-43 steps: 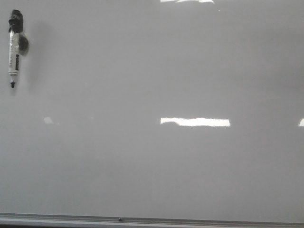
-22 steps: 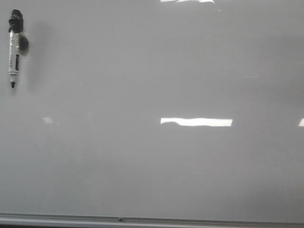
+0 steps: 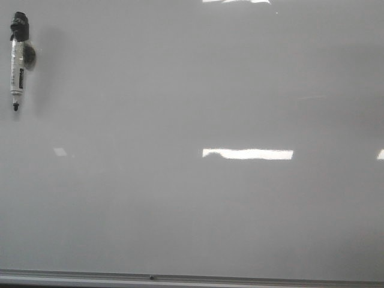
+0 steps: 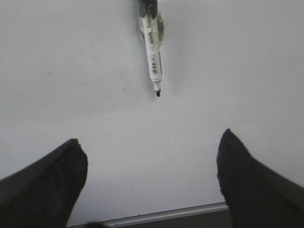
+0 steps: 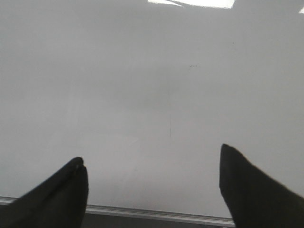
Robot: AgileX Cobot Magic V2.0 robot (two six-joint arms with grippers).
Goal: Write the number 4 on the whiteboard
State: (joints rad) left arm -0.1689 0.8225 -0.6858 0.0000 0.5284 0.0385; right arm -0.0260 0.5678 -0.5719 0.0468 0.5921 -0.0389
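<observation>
So the whiteboard (image 3: 192, 198) is taking up basically the whole front view, glossy pale grey, with its thin silver edge running along the bottom of the frame. It's also filling both wrist views (image 4: 71, 71) (image 5: 142, 71), same silver edge showing near the bottom of each. Bright rectangular light reflections are sitting on it: one long one right of center in the front view, another cut off at the top edge, plus smaller ones at the far right and left of center.

No number 4 is showing on the board anywhere. The only thing close to a stroke is one thin, faint vertical line a bit below center in the right wrist view, plus a few tiny specks, and I honestly can't tell if that's marker or just a scuff.

Next biggest: two hands, one per wrist view. The left hand (image 4: 152, 183) is hanging in front of the board with its two dark fingers (image 4: 47, 185) spread wide, nothing between them. The right hand (image 5: 152, 185) is doing the same, fingers (image 5: 256, 190) far apart and gripping nothing. Neither one is appearing in the front view.

Smallest: one marker (image 3: 17, 66), sitting in the upper left of the front frame, white barrel, dark top, small black tip pointing down, on a dark round holder on the board. In the left wrist view the marker (image 4: 153, 52) is at top center, well apart from the fingers, with nothing in between them.
</observation>
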